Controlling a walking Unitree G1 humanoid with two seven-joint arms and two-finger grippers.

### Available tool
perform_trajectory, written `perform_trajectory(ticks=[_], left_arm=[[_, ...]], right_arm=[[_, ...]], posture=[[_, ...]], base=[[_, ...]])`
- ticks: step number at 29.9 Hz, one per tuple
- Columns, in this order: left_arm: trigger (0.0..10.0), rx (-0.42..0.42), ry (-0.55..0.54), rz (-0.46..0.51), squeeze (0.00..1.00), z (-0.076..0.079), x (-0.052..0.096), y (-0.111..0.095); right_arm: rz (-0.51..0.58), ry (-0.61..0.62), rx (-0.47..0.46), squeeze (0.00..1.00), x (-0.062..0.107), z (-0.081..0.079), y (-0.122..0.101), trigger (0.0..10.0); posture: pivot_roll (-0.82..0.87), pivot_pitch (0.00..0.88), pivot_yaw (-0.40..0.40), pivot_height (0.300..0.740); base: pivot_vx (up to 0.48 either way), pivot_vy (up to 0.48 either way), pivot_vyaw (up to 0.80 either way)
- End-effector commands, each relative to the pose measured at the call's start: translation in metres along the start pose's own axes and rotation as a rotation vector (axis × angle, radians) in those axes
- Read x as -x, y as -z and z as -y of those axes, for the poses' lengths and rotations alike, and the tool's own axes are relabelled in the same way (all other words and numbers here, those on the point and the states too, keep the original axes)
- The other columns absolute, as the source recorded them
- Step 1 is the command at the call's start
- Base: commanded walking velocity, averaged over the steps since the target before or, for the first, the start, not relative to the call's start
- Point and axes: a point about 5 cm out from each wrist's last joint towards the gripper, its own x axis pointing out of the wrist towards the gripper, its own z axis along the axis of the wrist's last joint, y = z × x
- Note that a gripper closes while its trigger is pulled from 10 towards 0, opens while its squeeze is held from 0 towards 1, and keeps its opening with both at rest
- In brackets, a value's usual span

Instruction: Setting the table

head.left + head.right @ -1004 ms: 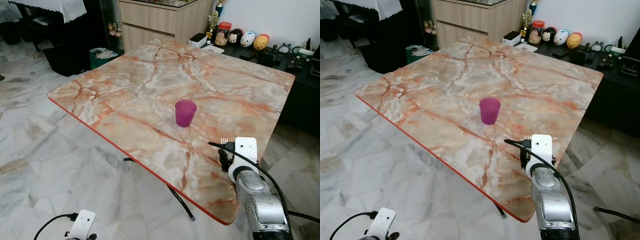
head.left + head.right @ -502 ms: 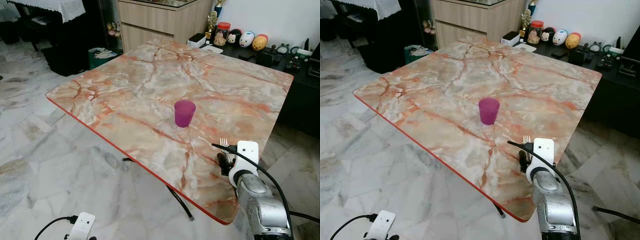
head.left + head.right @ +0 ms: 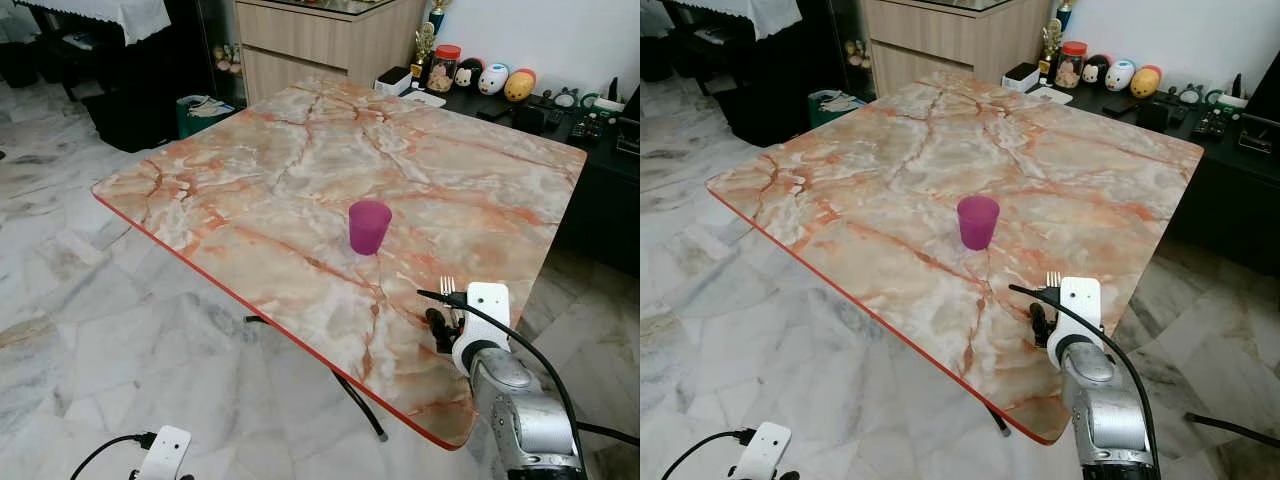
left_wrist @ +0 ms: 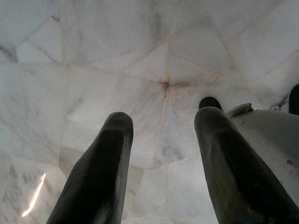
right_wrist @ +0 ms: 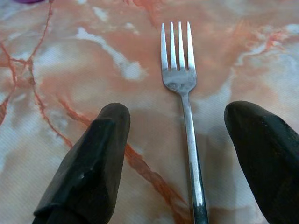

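Both right gripper fingers have spread off the fork.

Polished marble-look table, glossy, veined orange and cream, with thin red edge. Smooth translucent purple plastic cup. Shiny bare-metal fork. Matt black rubbery fingers on right gripper, finely textured; same matt black on left gripper. Brushed silver metal arm. Glossy grey-white marble floor. Pale wood-grain cabinet.

Home: marble floor, wooden sideboard
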Motion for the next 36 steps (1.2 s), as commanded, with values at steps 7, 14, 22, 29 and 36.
perform_trajectory(ticks=[7, 14, 22, 29, 36], left_arm=[[10.0, -0.004, 0.010, -0.013, 0.00, 0.001, 0.001, 0.004], [10.0, -0.006, 0.010, -0.013, 0.00, 0.001, 0.001, 0.004], [10.0, -0.004, 0.009, -0.011, 0.00, 0.001, 0.000, 0.002], [10.0, -0.002, 0.011, -0.011, 0.00, 0.001, 0.000, 0.002], [10.0, -0.003, 0.011, -0.009, 0.00, 0.001, 0.000, 0.002]], right_arm=[[-0.014, 0.010, 0.002, 0.00, -0.002, 0.000, 0.001, 10.0], [-0.035, 0.019, -0.005, 0.00, -0.005, 0.001, 0.008, 10.0], [-0.042, 0.023, -0.015, 0.00, -0.008, 0.001, 0.010, 0.0], [-0.036, 0.020, -0.020, 0.00, -0.010, -0.001, 0.009, 0.0], [-0.034, 0.014, -0.024, 0.00, -0.012, -0.004, 0.009, 0.0]], posture=[[0.02, 0.000, -0.023, 0.728], [0.02, 0.000, -0.019, 0.728], [0.03, 0.000, -0.020, 0.728], [0.03, 0.000, -0.021, 0.728], [0.03, 0.000, -0.020, 0.728]], base=[[0.000, 0.000, 0.00], [0.000, 0.000, 0.00], [0.000, 0.000, 0.00], [0.000, 0.000, 0.00], [0.000, 0.000, 0.00]])
